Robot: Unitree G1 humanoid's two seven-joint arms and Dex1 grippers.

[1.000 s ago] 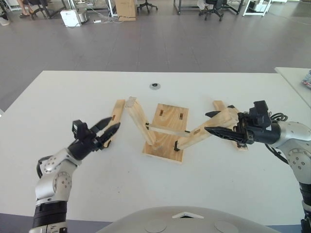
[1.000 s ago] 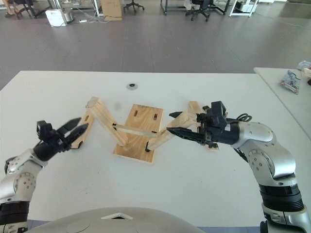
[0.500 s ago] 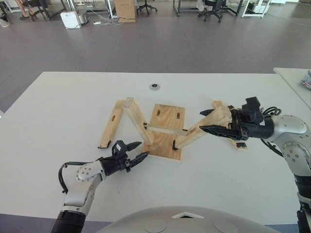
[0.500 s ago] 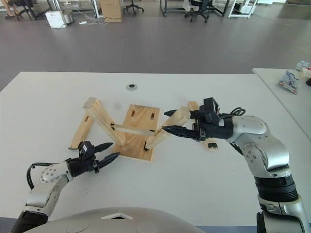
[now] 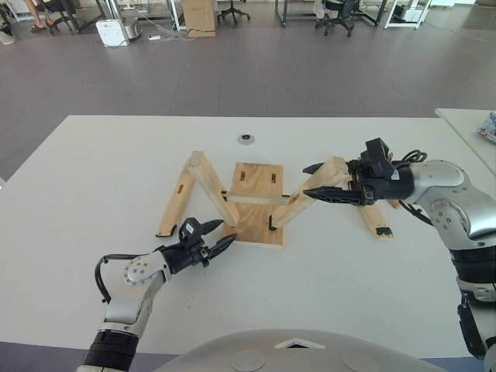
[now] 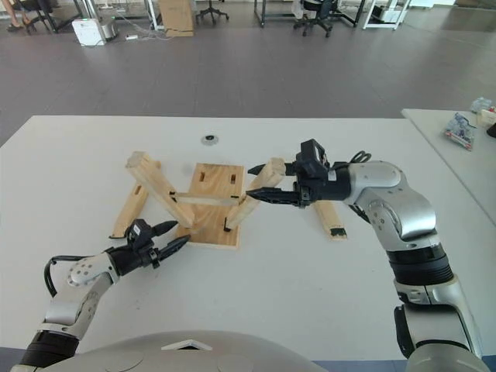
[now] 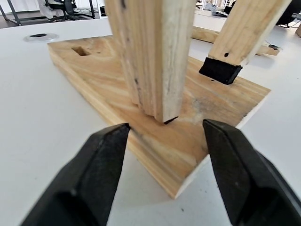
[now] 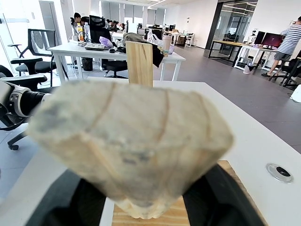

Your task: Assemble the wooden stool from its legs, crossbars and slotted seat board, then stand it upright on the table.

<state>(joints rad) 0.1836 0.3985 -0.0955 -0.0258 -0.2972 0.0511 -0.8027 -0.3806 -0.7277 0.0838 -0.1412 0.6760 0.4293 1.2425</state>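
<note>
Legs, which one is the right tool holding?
The tilted leg on the robot's right, foot on the seat board; it alone has its top in the right tool.

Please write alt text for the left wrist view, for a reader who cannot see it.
The open left gripper faces a corner of the seat board lying flat on the table. A wooden leg rests on the board just ahead; a second leg, black-tipped, slants beyond.
</note>
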